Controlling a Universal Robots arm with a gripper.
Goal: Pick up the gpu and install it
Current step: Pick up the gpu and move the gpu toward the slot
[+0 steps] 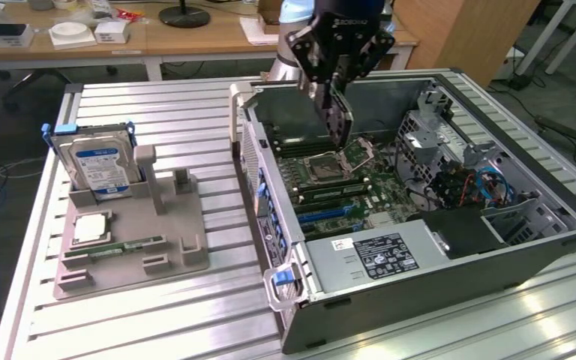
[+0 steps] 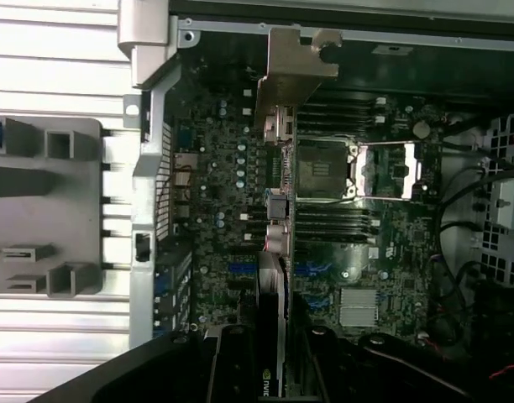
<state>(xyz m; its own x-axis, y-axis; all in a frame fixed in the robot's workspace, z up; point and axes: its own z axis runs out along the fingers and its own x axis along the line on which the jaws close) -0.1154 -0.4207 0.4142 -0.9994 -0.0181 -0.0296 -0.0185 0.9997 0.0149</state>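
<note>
My gripper (image 1: 334,84) hangs over the open computer case (image 1: 528,247) and is shut on the gpu (image 1: 341,118). The card hangs upright on its edge, above the motherboard (image 1: 353,191) near the CPU socket (image 1: 323,166). In the wrist view the gpu (image 2: 274,277) appears edge-on between my fingers (image 2: 240,361), and its silver metal bracket (image 2: 289,71) points toward the case's rear wall. The blue expansion slots (image 1: 320,216) lie lower on the board, apart from the card.
A grey holder tray (image 1: 133,247) on the slatted metal table at the exterior view's left carries a blue-labelled hard drive (image 1: 100,166), a CPU (image 1: 90,227) and a RAM stick (image 1: 118,247). Cables (image 1: 478,187) and a drive cage fill the case's right side.
</note>
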